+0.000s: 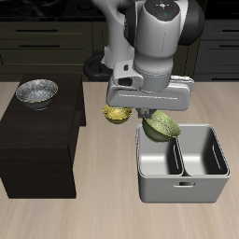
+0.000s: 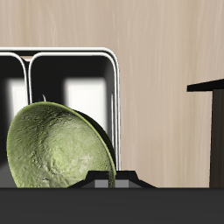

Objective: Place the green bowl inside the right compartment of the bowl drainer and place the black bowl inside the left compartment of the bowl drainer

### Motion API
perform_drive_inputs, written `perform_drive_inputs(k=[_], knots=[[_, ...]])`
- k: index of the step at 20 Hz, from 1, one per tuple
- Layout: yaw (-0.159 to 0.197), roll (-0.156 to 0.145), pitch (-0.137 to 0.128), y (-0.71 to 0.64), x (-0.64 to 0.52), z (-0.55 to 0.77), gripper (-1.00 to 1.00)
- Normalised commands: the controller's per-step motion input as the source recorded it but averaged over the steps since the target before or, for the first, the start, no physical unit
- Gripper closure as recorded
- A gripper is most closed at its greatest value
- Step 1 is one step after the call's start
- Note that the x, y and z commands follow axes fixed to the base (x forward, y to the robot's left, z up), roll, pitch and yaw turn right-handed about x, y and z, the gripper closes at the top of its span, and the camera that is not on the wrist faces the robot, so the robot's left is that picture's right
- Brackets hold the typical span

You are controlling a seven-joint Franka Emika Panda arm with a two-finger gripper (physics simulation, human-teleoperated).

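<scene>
My gripper (image 1: pixel 153 118) is shut on the rim of the green bowl (image 1: pixel 164 126), which hangs tilted on edge just above the back rim of the bowl drainer (image 1: pixel 183 190). The bowl is over the compartment nearer the dark cabinet. In the wrist view the green bowl (image 2: pixel 54 157) fills the foreground, with one fingertip (image 2: pixel 104 178) at its rim and the drainer's two compartments (image 2: pixel 114 96) behind it. The black bowl (image 1: pixel 36 92), silvery and speckled, rests upright on top of the dark cabinet (image 1: pixel 37 149), well away from the gripper.
A yellow-gold bowl (image 1: pixel 116 114) sits on the table just behind the drainer, partly hidden by the gripper. The dark cabinet stands close beside the drainer, and its edge (image 2: pixel 213 131) shows in the wrist view. Dark kitchen cabinets line the back.
</scene>
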Motion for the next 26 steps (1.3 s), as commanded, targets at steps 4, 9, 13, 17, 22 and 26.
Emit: perform_drive_inputs(k=[4,9,13,17,22,26], knots=[[0.028,0.004,0.042,0.08,0.05,-0.28,1.00],[0.017,-0.074,0.043,-0.06,-0.02,-0.18,-1.00],[-0.005,0.027,0.023,0.01,-0.06,-0.06,-1.00],[0.018,0.019,-0.003,0.06,-0.11,0.01,-1.00],[0.020,0.023,-0.021,0.06,-0.15,0.15,-1.00],[0.017,0.039,-0.060,0.03,-0.25,0.34,-1.00]])
